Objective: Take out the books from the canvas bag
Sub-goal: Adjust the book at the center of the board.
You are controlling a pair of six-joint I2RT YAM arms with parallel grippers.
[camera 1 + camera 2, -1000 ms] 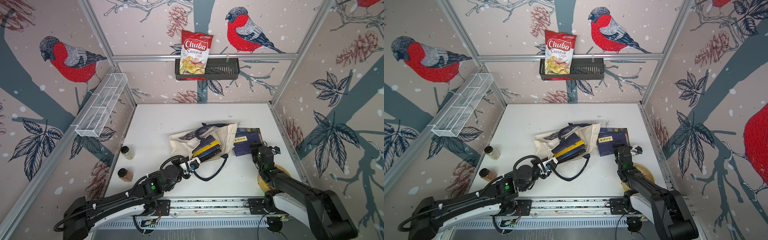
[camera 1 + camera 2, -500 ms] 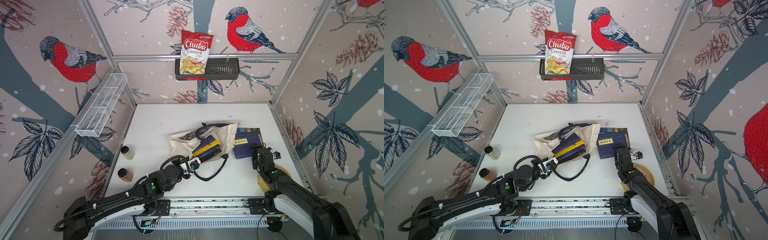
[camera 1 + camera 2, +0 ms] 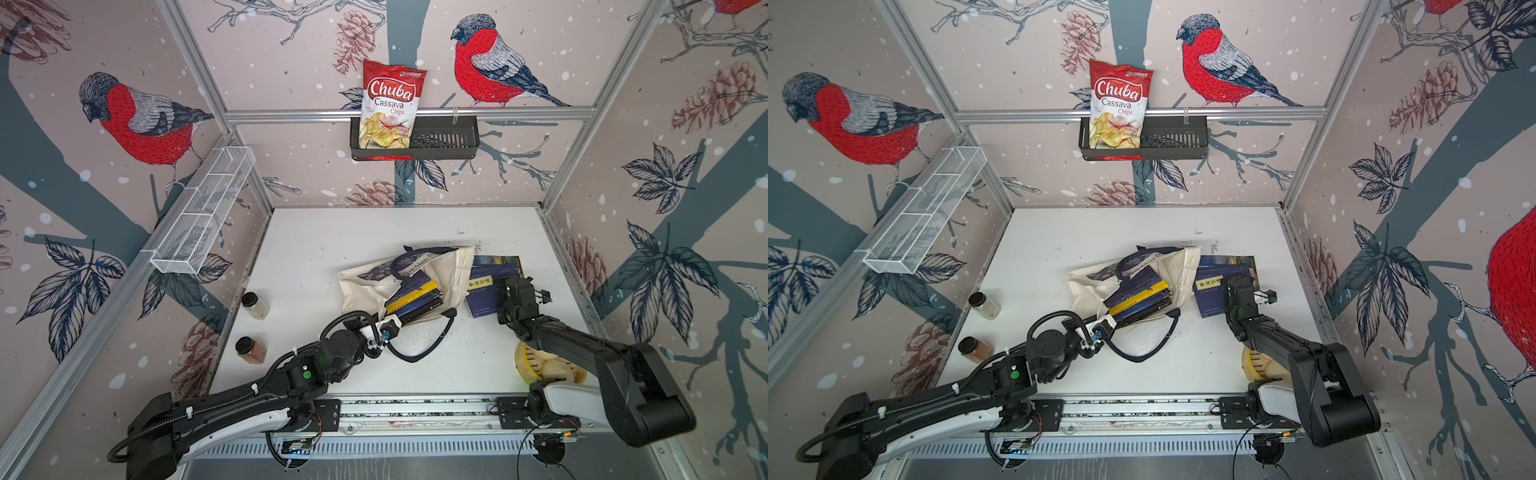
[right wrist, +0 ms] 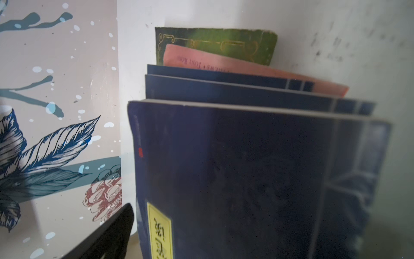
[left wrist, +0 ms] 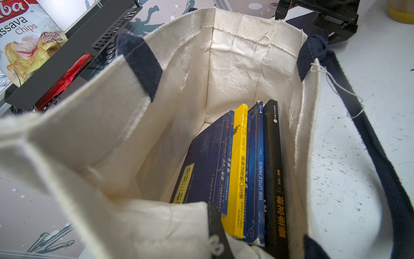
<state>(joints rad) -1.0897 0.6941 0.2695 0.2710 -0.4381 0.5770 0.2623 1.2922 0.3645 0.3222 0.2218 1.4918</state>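
- Left gripper (image 3: 395, 322): jaws pinched together on the near rim of the cream canvas bag (image 3: 360, 283), which stands upright.
- Navy and yellow paperback books (image 3: 413, 296) sit in its open mouth.
- Right gripper (image 3: 512, 287) is over a loose stack of navy books (image 3: 482, 287) just beside the bag; its jaws are wide open.

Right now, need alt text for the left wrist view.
Looking into the open cream canvas bag: thin books packed against one side wall, among them a yellow spine, a blue spine reading "The Little Prince" and a black spine. A navy strap handle trails over the white table; a chips bag in a black basket shows beyond.
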